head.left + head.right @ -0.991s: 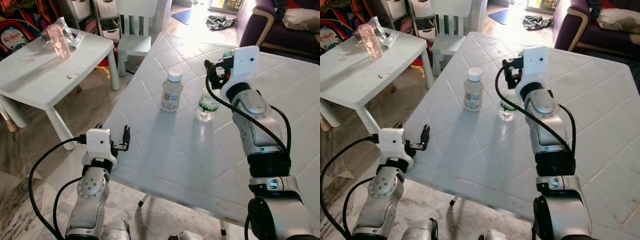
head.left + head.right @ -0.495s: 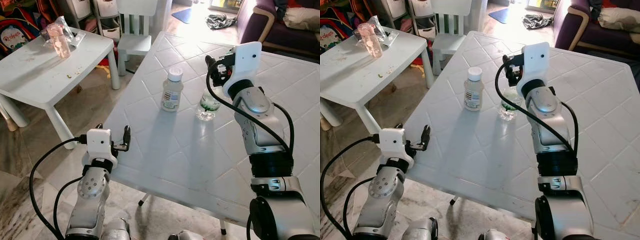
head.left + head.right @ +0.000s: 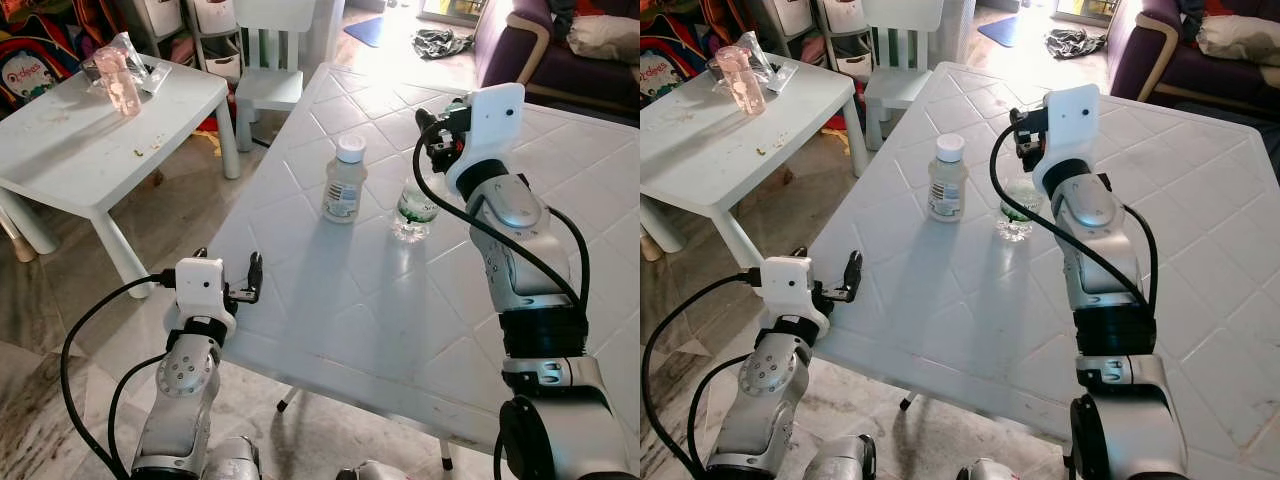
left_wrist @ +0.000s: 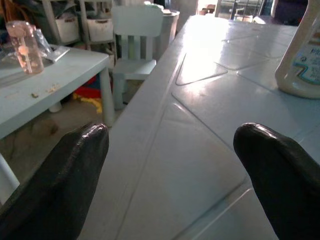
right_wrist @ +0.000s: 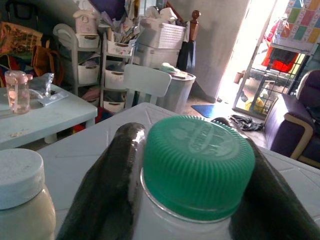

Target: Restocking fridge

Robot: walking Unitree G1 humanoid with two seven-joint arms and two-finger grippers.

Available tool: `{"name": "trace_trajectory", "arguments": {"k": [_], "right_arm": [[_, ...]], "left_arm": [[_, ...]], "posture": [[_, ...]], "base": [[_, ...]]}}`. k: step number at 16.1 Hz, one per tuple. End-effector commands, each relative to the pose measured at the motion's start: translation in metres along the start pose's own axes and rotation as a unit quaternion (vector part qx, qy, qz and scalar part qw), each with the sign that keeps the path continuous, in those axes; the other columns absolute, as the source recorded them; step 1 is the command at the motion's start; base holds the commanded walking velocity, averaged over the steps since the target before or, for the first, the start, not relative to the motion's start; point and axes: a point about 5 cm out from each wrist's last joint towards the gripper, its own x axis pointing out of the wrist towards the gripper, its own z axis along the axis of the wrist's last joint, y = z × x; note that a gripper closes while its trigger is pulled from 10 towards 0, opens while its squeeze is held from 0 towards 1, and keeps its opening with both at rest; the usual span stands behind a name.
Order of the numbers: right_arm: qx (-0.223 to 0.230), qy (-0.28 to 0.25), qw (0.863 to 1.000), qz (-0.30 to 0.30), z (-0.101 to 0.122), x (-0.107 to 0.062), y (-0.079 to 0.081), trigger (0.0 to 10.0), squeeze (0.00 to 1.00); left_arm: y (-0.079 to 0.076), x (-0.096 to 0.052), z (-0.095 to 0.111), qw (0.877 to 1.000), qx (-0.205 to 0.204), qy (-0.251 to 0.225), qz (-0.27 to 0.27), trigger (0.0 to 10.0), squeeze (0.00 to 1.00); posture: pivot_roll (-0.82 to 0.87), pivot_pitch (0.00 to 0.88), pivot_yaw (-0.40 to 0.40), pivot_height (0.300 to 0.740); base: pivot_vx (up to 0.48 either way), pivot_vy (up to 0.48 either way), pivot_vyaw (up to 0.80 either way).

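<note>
Standing on table (image 3: 350,290), two bottles – green-capped bottle (image 3: 413,208), white-capped bottle (image 3: 344,184)

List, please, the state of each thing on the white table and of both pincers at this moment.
Clear plastic bottle with green cap: upright, capped, between right pincer's fingers.
Cream plastic bottle with white cap: upright, capped, untouched.
Right pincer: around the green cap.
Left pincer: open, holding nothing, at table edge.

The robot's two arms were silver, jointed metal with black bands, each looped by black cables and topped by a boxy white wrist housing, the left gripper (image 3: 254,272) and right gripper (image 3: 428,133) ending in long, glossy black fingers (image 4: 75,170).
</note>
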Motion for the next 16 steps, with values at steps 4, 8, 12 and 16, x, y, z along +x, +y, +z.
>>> {"name": "trace_trajectory", "arguments": {"k": [4, 8, 12, 16], "right_arm": [[0.021, -0.016, 1.0, -0.017, 0.004, -0.008, 0.006, 0.0, 0.0], [0.093, -0.069, 0.993, 0.008, 0.012, -0.019, 0.026, 10.0, 0.0], [0.109, -0.064, 0.991, 0.03, 0.007, -0.027, 0.04, 10.0, 0.0], [0.111, -0.06, 0.991, 0.034, 0.005, -0.029, 0.041, 10.0, 0.0]], "left_arm": [[-0.005, 0.002, -0.005, 1.0, -0.009, 0.026, 0.01, 10.0, 0.0], [-0.006, 0.003, -0.005, 0.999, -0.015, 0.03, 0.013, 10.0, 0.0], [-0.006, 0.003, -0.005, 0.999, -0.017, 0.03, 0.014, 10.0, 0.0], [-0.007, 0.004, -0.006, 0.999, -0.017, 0.032, 0.014, 10.0, 0.0]], "posture": [[0.12, 0.094, -0.049, 0.74], [0.12, 0.091, -0.052, 0.74], [0.12, 0.09, -0.054, 0.74], [0.12, 0.089, -0.057, 0.74]], "base": [[0.0, 0.0, 0.0], [0.0, 0.0, 0.0], [0.0, 0.0, 0.0], [-0.286, 0.0, 0.0]]}}
